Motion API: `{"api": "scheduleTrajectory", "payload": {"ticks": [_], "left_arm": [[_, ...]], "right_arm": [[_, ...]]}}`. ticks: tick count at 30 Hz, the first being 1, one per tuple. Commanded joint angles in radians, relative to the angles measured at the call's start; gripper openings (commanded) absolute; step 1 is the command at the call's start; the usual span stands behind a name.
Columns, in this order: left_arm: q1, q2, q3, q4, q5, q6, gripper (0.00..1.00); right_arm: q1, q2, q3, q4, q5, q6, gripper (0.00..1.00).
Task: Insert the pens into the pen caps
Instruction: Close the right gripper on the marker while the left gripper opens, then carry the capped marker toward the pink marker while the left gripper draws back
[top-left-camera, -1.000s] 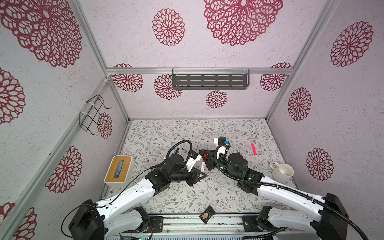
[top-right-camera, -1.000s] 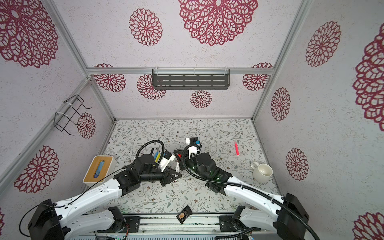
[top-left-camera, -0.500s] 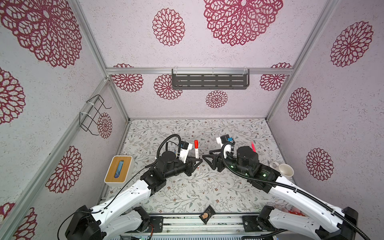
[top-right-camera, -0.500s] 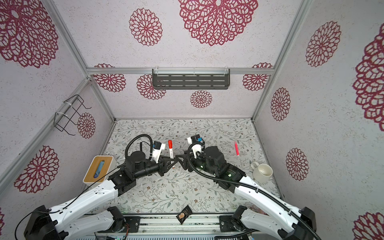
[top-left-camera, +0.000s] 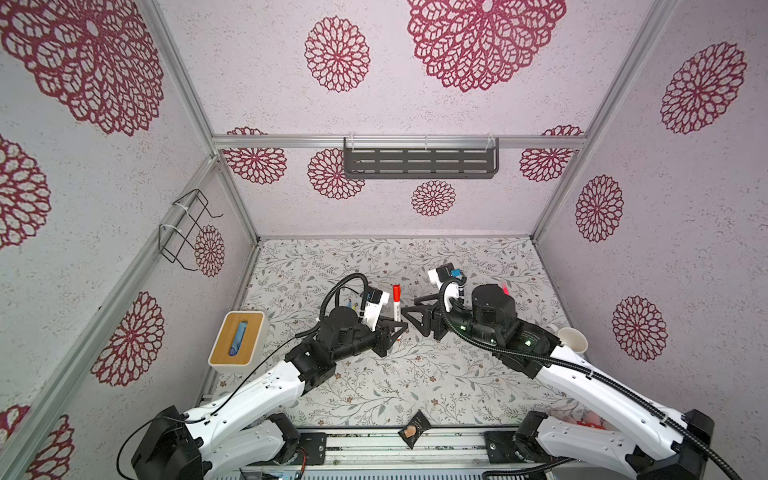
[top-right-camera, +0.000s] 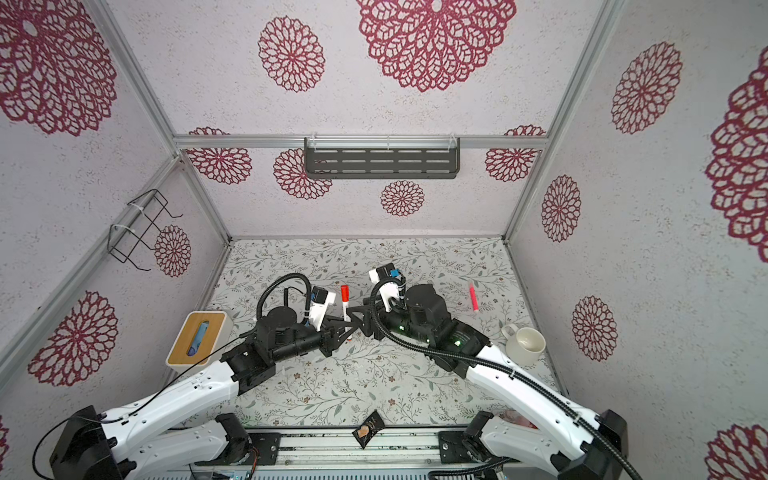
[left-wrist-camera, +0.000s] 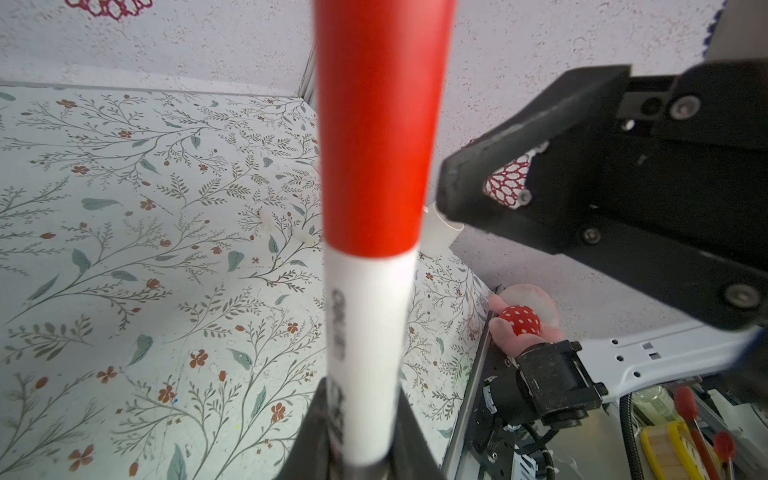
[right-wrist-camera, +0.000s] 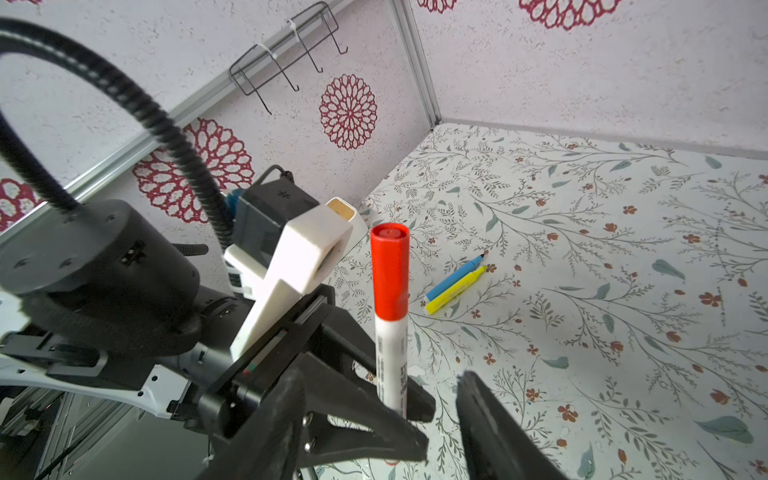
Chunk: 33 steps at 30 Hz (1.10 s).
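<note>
My left gripper (top-left-camera: 397, 328) is shut on the lower white barrel of a pen (top-left-camera: 396, 309) that stands upright, also shown in the left wrist view as the pen (left-wrist-camera: 365, 353). A red-orange pen cap (right-wrist-camera: 389, 270) sits on its upper end. My right gripper (right-wrist-camera: 442, 415) is open just to the right of the pen, its fingers apart with nothing between them. A blue pen (right-wrist-camera: 455, 276) and a yellow pen (right-wrist-camera: 455, 291) lie side by side on the mat behind the left arm. A pink pen (top-right-camera: 473, 297) lies at the right.
A white mug (top-right-camera: 525, 343) stands at the right edge of the flowered mat (top-left-camera: 415, 374). A wood-topped white box (top-left-camera: 239, 343) sits at the left. A dark wrapper (top-left-camera: 413, 428) lies at the front rail. A wire rack (top-left-camera: 187, 228) hangs on the left wall.
One second ago both grippers met well above the mat. The right gripper has opened and drawn back to the right. The left gripper has lifted the capped pen upright.
</note>
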Motion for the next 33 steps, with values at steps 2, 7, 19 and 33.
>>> {"api": "scheduleTrajectory", "payload": {"ticks": [2,7,19,33], "left_arm": [[-0.020,0.005,0.015,0.012,-0.027,0.023,0.00],[-0.031,0.016,0.022,0.016,-0.024,0.024,0.00],[-0.036,0.034,0.026,0.010,-0.046,0.008,0.02],[-0.036,0.004,0.022,-0.069,-0.154,-0.021,0.47]], "right_arm": [[-0.003,0.037,0.022,0.055,-0.043,-0.007,0.60],[-0.003,0.078,0.005,0.094,-0.071,0.016,0.50],[-0.003,0.072,-0.021,0.087,-0.051,0.033,0.09],[-0.086,0.031,0.000,-0.113,0.169,-0.025,0.03]]}}
